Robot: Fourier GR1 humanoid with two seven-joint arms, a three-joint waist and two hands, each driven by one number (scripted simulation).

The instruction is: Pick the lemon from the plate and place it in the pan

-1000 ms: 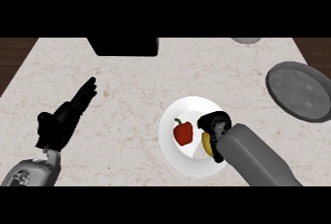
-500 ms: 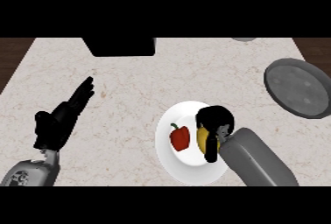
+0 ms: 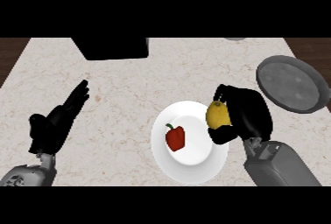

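Grasping lemon (image 3: 218, 114) in curled right hand (image 3: 250, 116), just left of palm, over right edge of plate (image 3: 194, 168). Resting left hand (image 3: 55, 124) open, far left. Next, probably: lift clear of pepper (image 3: 175, 138), carry up-right to pan (image 3: 292, 82), lower inside rim before uncurling.

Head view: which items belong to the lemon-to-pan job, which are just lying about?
Job: lemon, held in right hand; plate; pan.
Lying about: red pepper on the plate; black box at the far edge; left hand, open, resting at left.
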